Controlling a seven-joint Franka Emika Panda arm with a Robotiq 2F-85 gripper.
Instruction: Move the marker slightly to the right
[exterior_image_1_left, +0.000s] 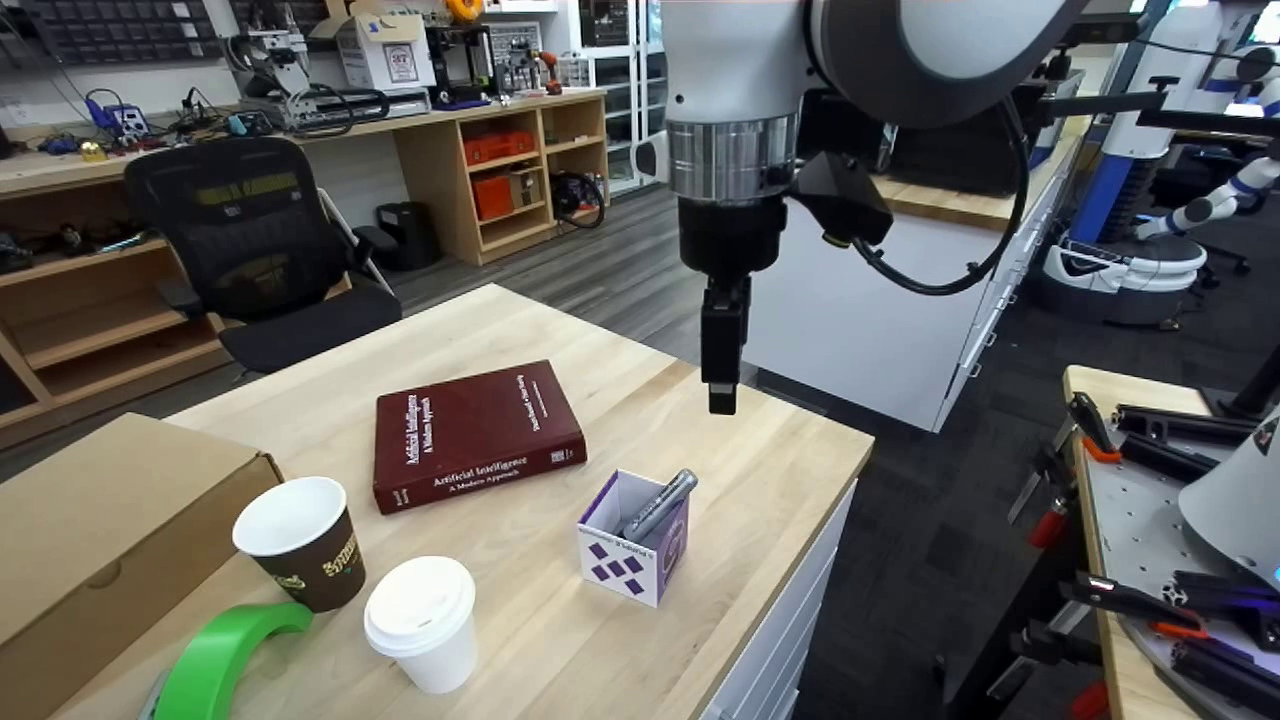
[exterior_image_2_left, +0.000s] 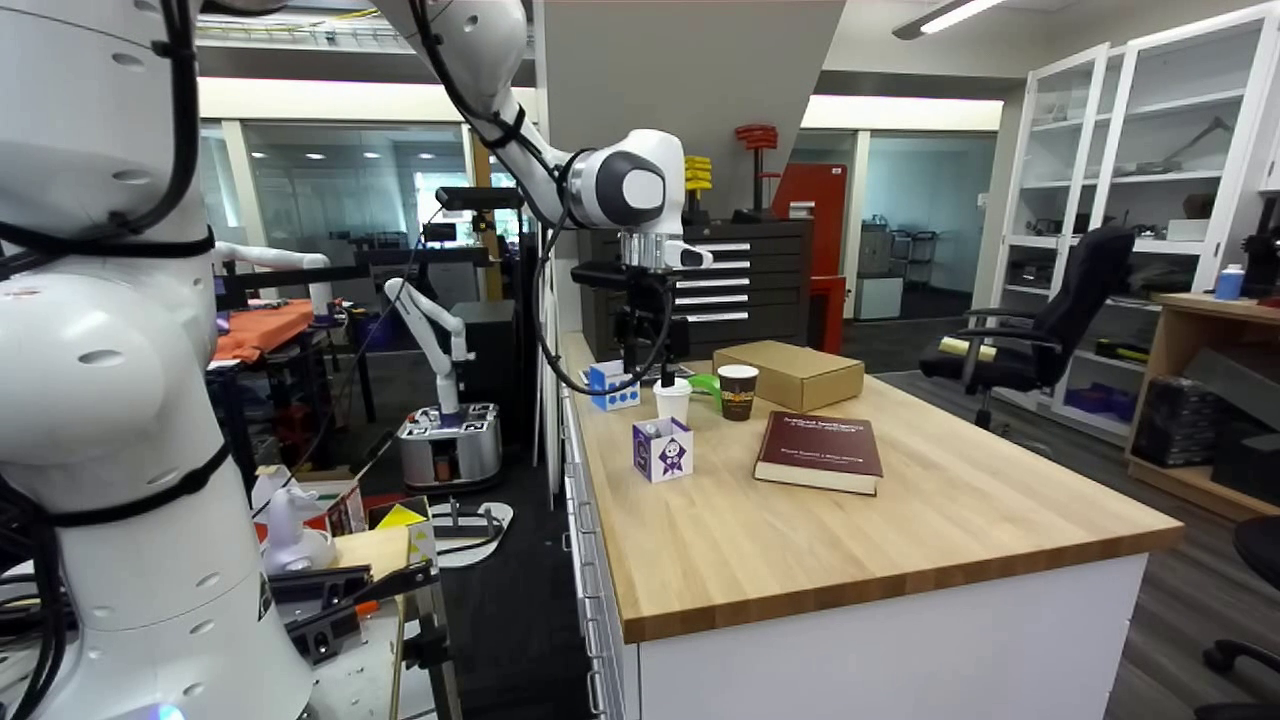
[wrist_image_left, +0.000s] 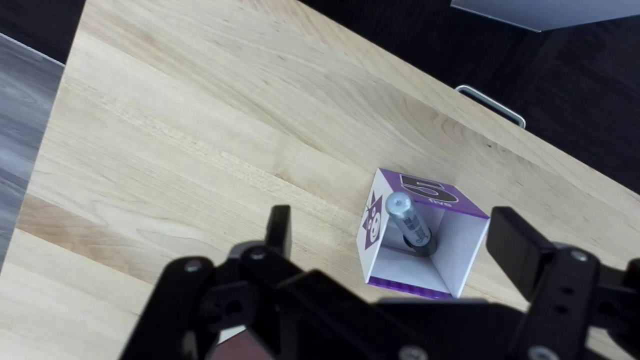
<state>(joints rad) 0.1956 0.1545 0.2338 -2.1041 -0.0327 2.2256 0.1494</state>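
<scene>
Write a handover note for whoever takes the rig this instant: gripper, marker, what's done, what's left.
Gripper: open, jaws well apart, holding nothing, raised above the wooden table.
Marker: leaning inside the open purple-and-white box, one end sticking out past the rim.
Done: no grasp on the marker; these views cannot settle whether its shift has been made.
Left: if not, probably lower, grip the protruding end, move it slightly right and release, minding the box walls.
</scene>
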